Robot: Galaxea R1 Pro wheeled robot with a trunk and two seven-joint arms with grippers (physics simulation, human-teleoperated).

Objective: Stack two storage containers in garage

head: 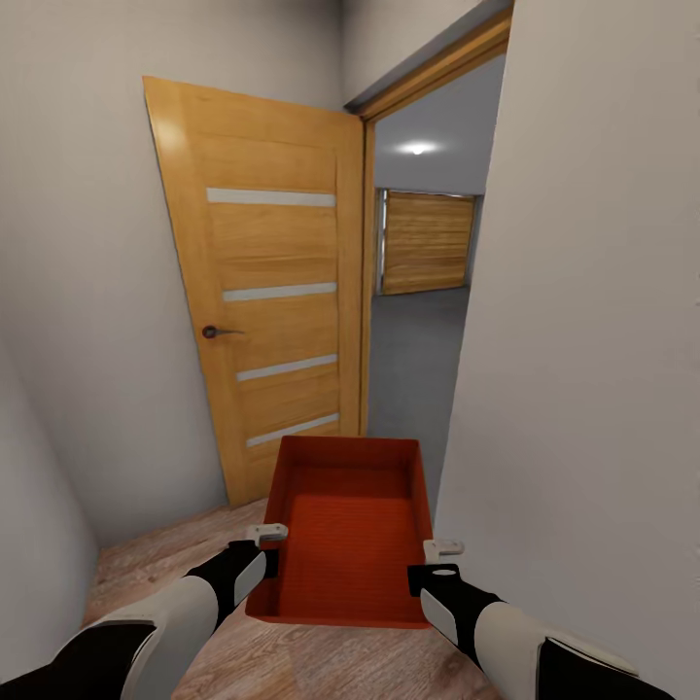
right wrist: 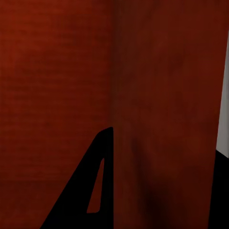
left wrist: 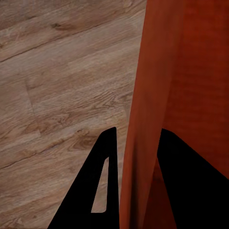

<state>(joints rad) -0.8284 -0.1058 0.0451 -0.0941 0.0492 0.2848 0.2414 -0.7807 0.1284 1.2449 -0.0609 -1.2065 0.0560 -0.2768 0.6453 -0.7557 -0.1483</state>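
Now we carry orange-red storage container (head: 350, 525) between both arms, above wood plank floor (head: 194, 554). Left gripper (left wrist: 136, 157) clamped on its left wall, one finger each side. Right gripper (right wrist: 157, 167) clamped on right wall. Far ahead: open wooden door (head: 262, 292), doorway, grey concrete floor (head: 413, 360), plank garage door (head: 426, 243).

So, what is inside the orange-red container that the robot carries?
Nothing visible: the storage container shows a bare ribbed bottom and bare walls. The left tool and right tool each clamp a side wall. The floor under it is covered.
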